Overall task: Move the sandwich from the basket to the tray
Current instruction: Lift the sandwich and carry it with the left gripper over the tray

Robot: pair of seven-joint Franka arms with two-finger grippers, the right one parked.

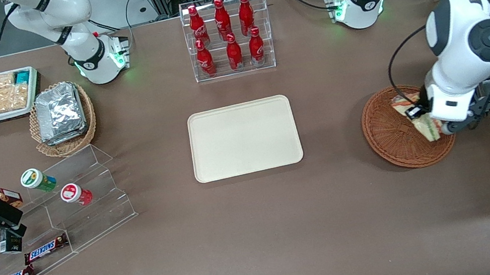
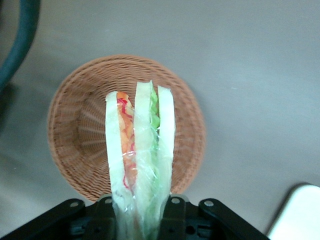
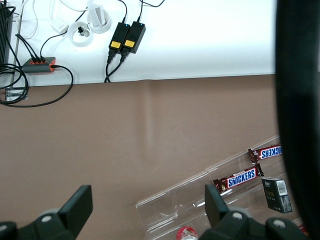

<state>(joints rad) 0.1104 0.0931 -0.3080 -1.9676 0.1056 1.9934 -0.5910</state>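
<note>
Fingers (image 2: 138, 220) of mine pinch the sandwich (image 2: 140, 160), apparently lifted above the basket (image 2: 75, 130); the tray (image 1: 244, 137) lies toward the parked arm.

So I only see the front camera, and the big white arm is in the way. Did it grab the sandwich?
Observer: Yes. The wrist camera shows the clear-wrapped triangular sandwich held in the gripper, above the round reddish-brown wicker basket.
Operator: Is anything else in the basket?
Observer: I see only bare wicker under the sandwich, though it hides some of the floor.
Operator: Can that camera see the tray?
Observer: Just one corner of the cream rectangular tray.
</note>
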